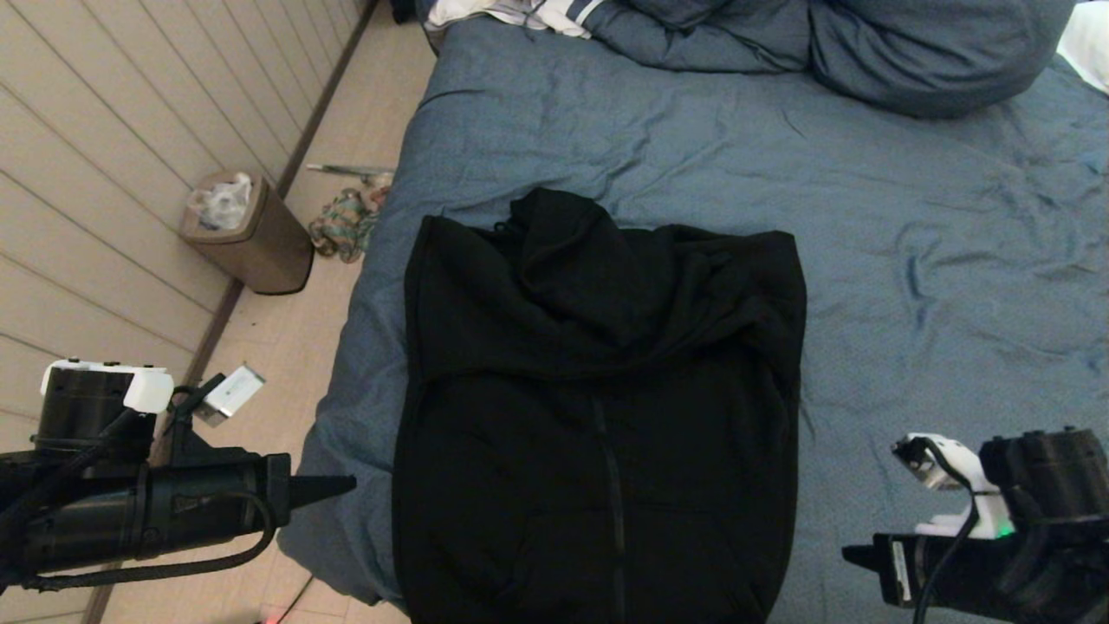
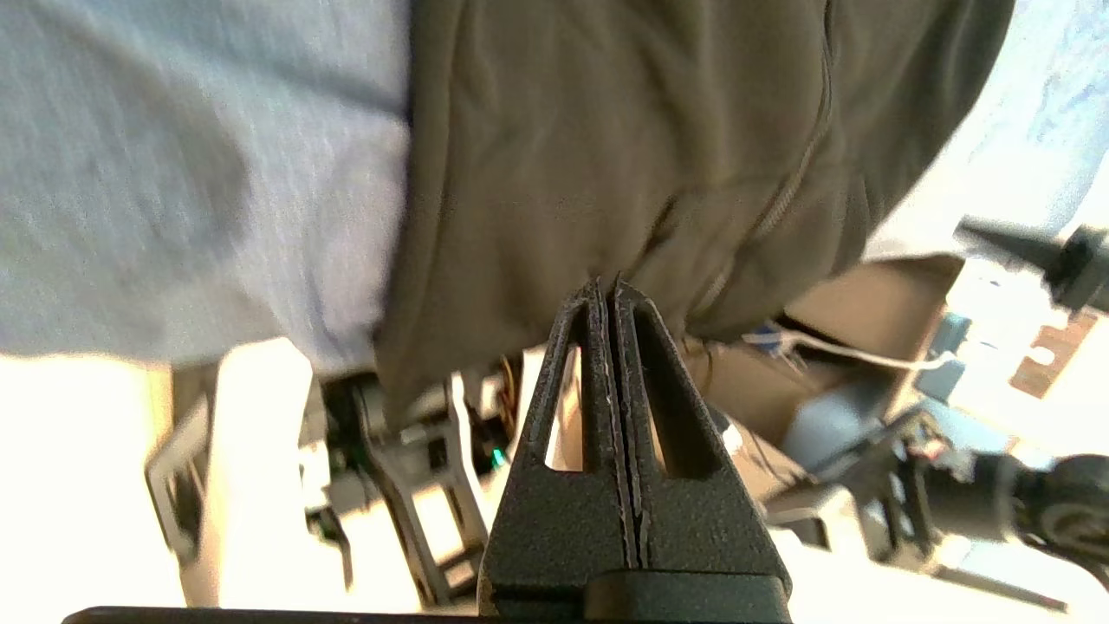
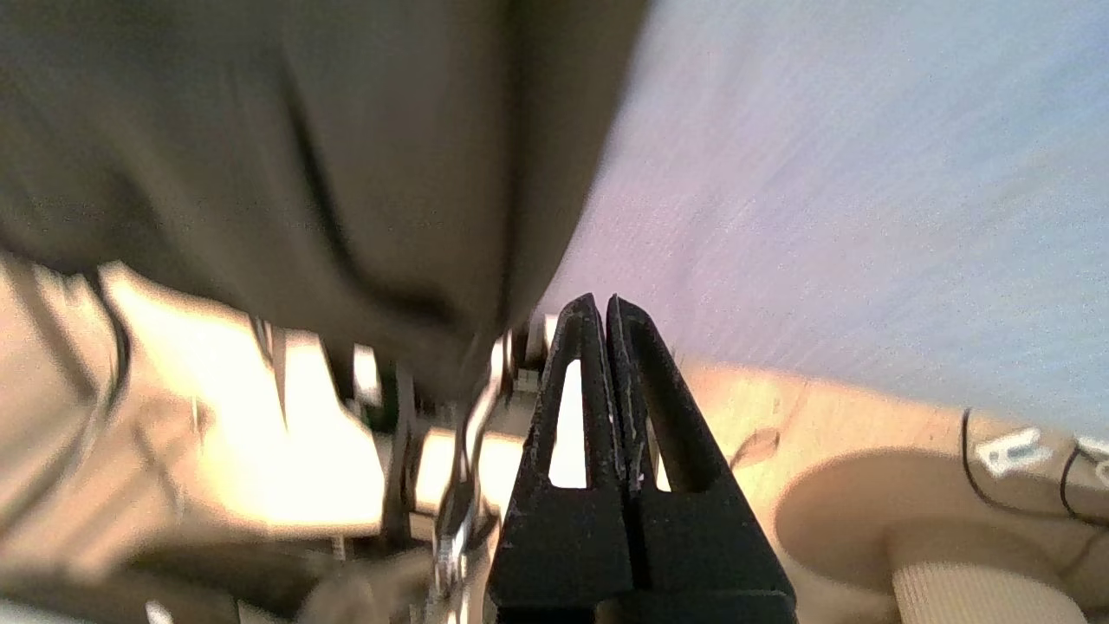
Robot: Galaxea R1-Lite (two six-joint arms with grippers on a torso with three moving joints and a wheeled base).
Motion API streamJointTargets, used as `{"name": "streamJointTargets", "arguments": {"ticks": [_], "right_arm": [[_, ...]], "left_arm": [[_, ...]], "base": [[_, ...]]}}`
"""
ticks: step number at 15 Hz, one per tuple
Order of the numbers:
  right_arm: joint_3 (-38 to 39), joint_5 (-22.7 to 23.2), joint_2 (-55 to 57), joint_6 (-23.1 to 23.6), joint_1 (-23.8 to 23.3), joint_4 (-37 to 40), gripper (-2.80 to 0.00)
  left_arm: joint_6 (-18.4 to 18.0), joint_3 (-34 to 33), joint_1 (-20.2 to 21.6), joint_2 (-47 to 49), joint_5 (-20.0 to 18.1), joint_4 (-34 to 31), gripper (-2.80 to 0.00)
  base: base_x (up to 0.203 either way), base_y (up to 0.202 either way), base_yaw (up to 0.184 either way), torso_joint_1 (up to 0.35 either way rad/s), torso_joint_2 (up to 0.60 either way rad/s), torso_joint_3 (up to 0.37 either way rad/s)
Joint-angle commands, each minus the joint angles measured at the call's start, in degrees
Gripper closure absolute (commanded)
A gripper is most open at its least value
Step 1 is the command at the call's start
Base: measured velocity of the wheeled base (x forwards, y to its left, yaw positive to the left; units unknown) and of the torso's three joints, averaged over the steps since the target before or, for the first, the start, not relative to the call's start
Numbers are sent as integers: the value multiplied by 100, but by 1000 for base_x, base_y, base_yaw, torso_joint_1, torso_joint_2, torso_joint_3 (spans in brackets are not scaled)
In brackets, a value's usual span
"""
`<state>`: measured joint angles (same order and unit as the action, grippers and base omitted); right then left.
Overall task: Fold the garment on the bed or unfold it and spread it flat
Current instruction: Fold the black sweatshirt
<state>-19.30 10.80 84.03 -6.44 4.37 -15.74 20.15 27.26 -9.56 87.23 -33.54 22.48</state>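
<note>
Black fleece filled the middle of the shot: the garment [image 1: 598, 416] lay on the bed [image 1: 910, 260], folded across itself with its hem hanging over the near edge and its zip running down the front. Both claws sat low and clear of it. The left gripper [image 1: 346, 486] hovered just off the bed's left corner, fingers pinched together on nothing. The right gripper [image 1: 849, 555] was over the duvet to the right of the hoodie, its 2 fingers pressed tight as well, empty. A bin [image 1: 247, 230] stood by the wall.
</note>
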Motion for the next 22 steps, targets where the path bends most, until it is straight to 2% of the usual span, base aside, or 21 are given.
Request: {"name": "streamJointTargets", "arguments": {"ticks": [1, 4, 9, 11, 14, 15, 16, 18, 22], "right_arm": [[253, 5, 347, 11, 248, -146, 0], [710, -42, 1078, 10, 670, -1124, 0], [1727, -452, 2809, -30, 1264, -4040, 0], [1880, -786, 3443, -106, 1555, -4942, 0], [1935, -959, 3264, -385, 2294, -5188, 0], [1938, -985, 3200, -483, 2370, -5176, 0], [1938, -1008, 3216, -541, 2375, -5151, -280], [1938, -1078, 3190, -610, 2375, -5029, -280], [1938, -1080, 2614, -546, 2370, -4009, -280]], "left_arm": [[0, -173, 12, 272, -6, 230, 0], [-374, -292, 97, 523, 5, 265, 0], [-350, -320, 237, 585, -27, 453, 0], [-359, -410, 261, 589, -35, 524, 0], [-363, -433, 258, 562, -49, 555, 0], [-363, -476, 261, 514, -48, 564, 0], [-363, -498, 261, 496, -55, 592, 0], [-363, -502, 256, 531, -56, 617, 0], [-372, -555, 253, 473, -56, 626, 0]], "base": [[0, 0, 0, 0, 0, 0], [0, 0, 0, 0, 0, 0], [0, 0, 0, 0, 0, 0], [0, 0, 0, 0, 0, 0], [0, 0, 0, 0, 0, 0], [0, 0, 0, 0, 0, 0], [0, 0, 0, 0, 0, 0], [0, 0, 0, 0, 0, 0], [0, 0, 0, 0, 0, 0]]}}
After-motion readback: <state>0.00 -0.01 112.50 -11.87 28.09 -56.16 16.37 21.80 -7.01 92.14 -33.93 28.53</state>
